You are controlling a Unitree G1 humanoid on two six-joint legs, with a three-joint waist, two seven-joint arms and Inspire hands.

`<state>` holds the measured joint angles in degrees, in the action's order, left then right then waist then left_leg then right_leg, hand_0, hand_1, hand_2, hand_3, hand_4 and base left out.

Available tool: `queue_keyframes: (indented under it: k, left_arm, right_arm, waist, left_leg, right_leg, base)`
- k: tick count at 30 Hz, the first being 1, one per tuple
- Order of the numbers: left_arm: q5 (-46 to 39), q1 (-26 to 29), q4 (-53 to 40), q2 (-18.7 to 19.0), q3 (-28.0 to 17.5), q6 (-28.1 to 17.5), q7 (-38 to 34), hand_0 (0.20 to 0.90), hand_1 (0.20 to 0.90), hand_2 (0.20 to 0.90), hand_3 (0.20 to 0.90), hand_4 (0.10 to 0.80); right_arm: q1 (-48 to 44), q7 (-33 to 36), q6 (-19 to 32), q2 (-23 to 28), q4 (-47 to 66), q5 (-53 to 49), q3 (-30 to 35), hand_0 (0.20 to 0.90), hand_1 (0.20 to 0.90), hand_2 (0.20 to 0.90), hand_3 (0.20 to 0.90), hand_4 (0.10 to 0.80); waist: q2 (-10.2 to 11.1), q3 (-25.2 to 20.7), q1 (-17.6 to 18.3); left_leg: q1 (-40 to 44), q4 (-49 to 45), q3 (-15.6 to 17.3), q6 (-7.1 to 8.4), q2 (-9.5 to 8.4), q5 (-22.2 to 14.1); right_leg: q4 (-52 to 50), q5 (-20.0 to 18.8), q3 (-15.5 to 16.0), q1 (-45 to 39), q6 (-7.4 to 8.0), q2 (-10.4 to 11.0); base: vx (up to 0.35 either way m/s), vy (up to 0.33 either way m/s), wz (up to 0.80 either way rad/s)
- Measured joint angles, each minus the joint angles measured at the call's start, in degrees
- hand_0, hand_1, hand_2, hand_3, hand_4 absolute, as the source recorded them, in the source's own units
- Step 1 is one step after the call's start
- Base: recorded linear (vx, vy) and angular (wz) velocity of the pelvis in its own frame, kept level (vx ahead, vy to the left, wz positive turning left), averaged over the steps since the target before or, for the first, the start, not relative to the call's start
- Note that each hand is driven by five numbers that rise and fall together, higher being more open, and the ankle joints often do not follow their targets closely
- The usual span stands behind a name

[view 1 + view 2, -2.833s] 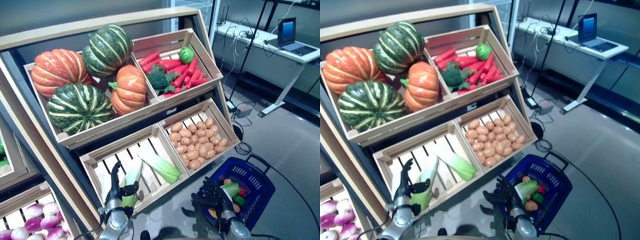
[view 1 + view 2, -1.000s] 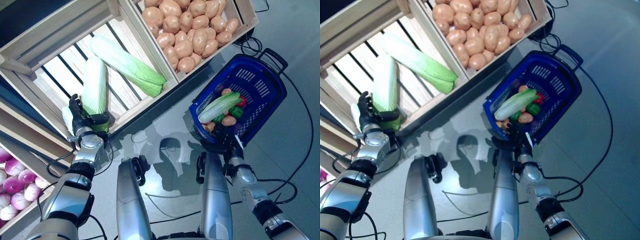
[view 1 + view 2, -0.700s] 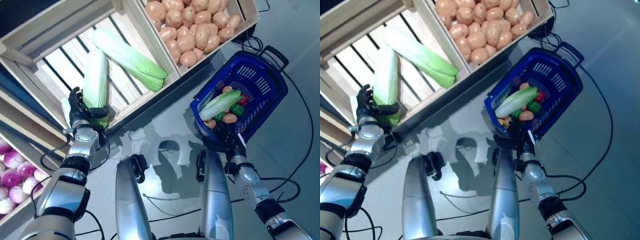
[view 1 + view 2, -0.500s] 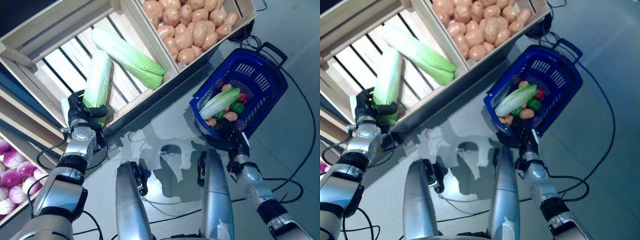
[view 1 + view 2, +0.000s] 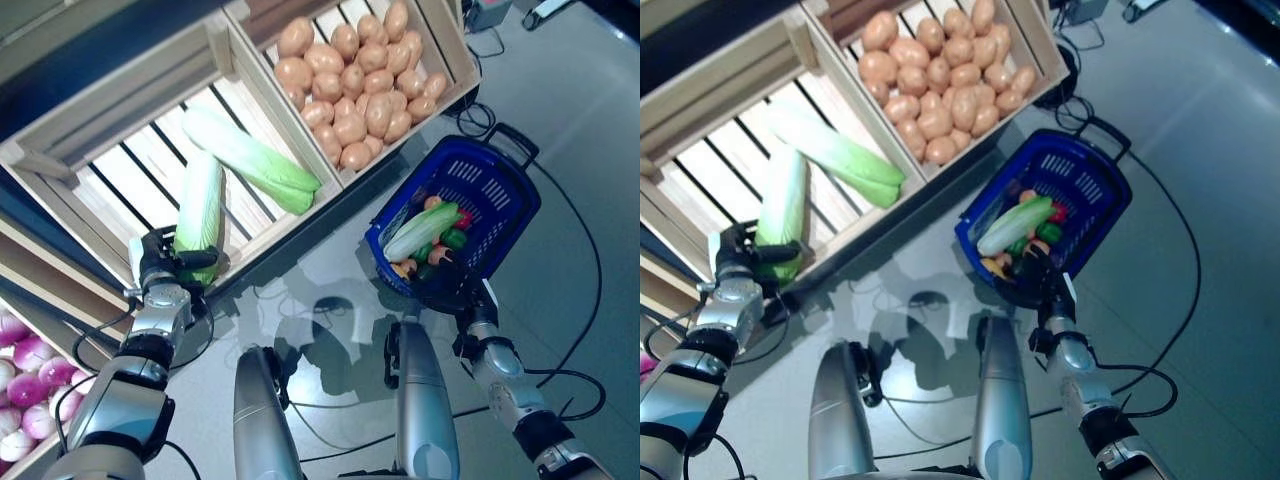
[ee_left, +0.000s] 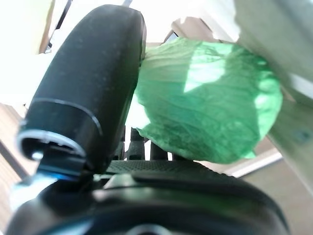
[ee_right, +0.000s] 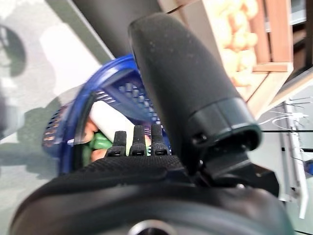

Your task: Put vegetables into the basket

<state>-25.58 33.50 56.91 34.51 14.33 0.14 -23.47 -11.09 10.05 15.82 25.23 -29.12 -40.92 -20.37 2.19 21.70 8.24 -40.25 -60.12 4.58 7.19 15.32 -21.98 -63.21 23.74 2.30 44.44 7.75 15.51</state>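
Since half a second ago the whole view has shifted with the camera, while the left hand [image 5: 160,272] is only now closing on the green leafy end of a napa cabbage [image 5: 198,216] at the front edge of the slatted wooden crate [image 5: 60,160]; its thumb and fingers [image 6: 88,93] are closing round the leaves. The right hand [image 5: 447,285] stays at the near rim of the blue basket [image 5: 500,215] on the floor; whether its fingers are curled on that rim I cannot tell. Inside the basket lie another cabbage [image 5: 418,232], with green, red and orange vegetables beside it. Farther back in the crate rests a second napa cabbage [image 5: 250,160], and the neighbouring crate holds potatoes [image 5: 355,85].
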Motion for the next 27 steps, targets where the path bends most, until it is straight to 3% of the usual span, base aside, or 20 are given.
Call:
queue_keyframes:
  k: [4, 9, 16, 21, 27]
  left_arm:
    - [0.05, -3.88, -0.26, -1.97, -1.65, -0.13, -0.35, 0.300, 0.300, 0.300, 0.300, 0.400]
    - [1.39, -10.90, -2.90, -6.93, -6.06, -4.06, -2.53, 0.300, 0.300, 0.300, 0.300, 0.400]
    - [6.51, -22.04, -8.21, -13.07, -8.47, -8.92, -3.37, 0.300, 0.300, 0.300, 0.300, 0.400]
    - [10.19, -26.73, -14.36, -15.06, -9.19, -12.36, -5.21, 0.300, 0.300, 0.300, 0.300, 0.400]
    - [15.05, -30.07, -28.81, -15.77, -8.85, -12.75, -6.78, 0.300, 0.300, 0.300, 0.300, 0.400]
  right_arm:
    - [2.45, 0.00, 0.17, -1.64, 0.02, -0.02, 0.88, 0.900, 0.900, 0.900, 0.900, 0.800]
    - [5.74, 0.00, 1.36, -4.61, 0.19, -0.01, 2.28, 0.900, 0.900, 0.900, 0.900, 0.800]
    - [9.72, -0.15, 2.02, -6.34, 0.23, 0.08, 3.76, 0.900, 0.900, 0.900, 0.900, 0.800]
    - [11.11, -0.51, 2.01, -8.24, 0.29, -0.43, 6.61, 0.900, 0.900, 0.900, 0.900, 0.800]
    - [12.03, -0.46, -0.89, -12.04, 4.82, -2.35, 6.53, 0.900, 0.900, 0.900, 0.900, 0.800]
  waist:
    - [0.01, -1.02, -0.19]
    - [-1.14, -4.14, -0.92]
    - [-5.25, -10.17, -1.24]
    - [-6.50, -13.87, -1.81]
    - [-5.47, -15.39, -3.64]
  left_leg:
    - [9.48, 9.47, 1.63, 0.92, -0.42, 2.62]
    - [23.00, 26.54, 4.02, 1.64, -1.28, 8.46]
    - [39.23, 48.89, 7.12, 1.45, -2.49, 16.92]
    - [44.57, 58.95, 8.41, 0.83, -3.77, 21.18]
    - [48.23, 64.25, 9.48, -0.13, -5.37, 23.42]
  right_leg:
    - [7.44, -1.15, 1.64, -8.72, 0.01, -0.15]
    - [20.95, -4.89, 3.54, -20.71, 0.16, -1.45]
    - [39.11, -11.02, 6.31, -35.09, 1.12, -3.66]
    - [50.27, -16.06, 6.40, -40.81, 2.55, -4.96]
    - [63.24, -22.77, 6.50, -47.70, 3.66, -5.16]
  base:
    - [0.096, -0.043, -0.01]
    - [0.128, -0.051, 0.00]
    - [0.096, -0.023, -0.02]
    - [0.021, -0.017, 0.01]
    - [0.010, -0.043, -0.04]
